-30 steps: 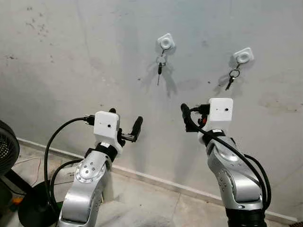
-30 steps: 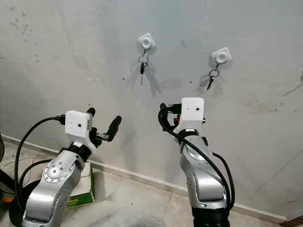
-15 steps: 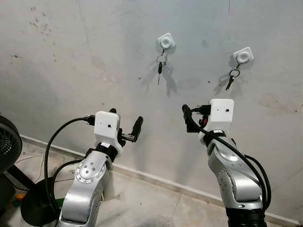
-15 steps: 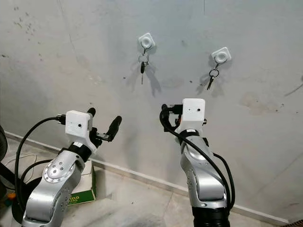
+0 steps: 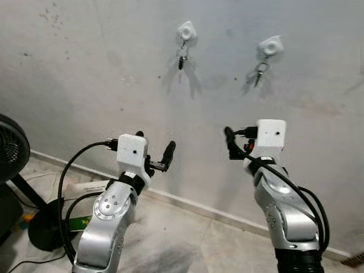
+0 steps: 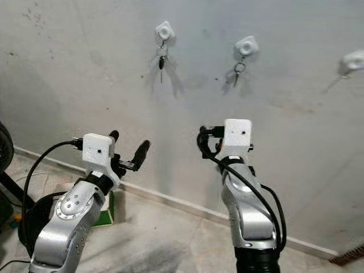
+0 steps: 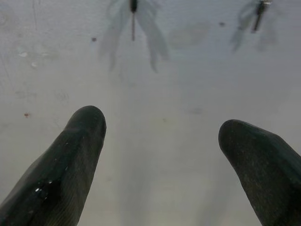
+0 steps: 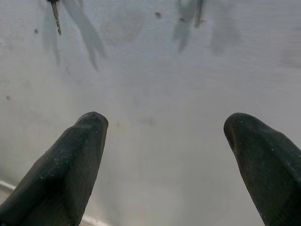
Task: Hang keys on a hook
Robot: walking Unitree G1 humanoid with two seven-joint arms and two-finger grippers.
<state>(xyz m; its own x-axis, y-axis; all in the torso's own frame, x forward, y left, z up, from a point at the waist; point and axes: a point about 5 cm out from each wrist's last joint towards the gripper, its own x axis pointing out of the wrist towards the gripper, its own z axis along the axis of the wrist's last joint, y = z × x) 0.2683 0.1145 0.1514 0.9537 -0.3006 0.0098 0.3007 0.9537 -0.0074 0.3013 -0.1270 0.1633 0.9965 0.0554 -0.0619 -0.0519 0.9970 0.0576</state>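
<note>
Grey stained wall (image 5: pixel 85 68), keys (image 5: pixel 181 57) on hooks (image 5: pixel 186 30), both tools (image 7: pixel 160 155) (image 8: pixel 164 155) spread, empty.

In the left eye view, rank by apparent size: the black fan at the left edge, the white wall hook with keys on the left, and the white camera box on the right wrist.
1. Black fan, largest, though cut off by the frame and nearer the camera.
2. White camera box on the right wrist.
3. Left white wall hook, smallest; it sits farther away on the wall, so its true size is unsure.

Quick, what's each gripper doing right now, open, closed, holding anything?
Left gripper: open, holding nothing, raised toward the wall.
Right gripper: open, holding nothing, raised toward the wall.
</note>
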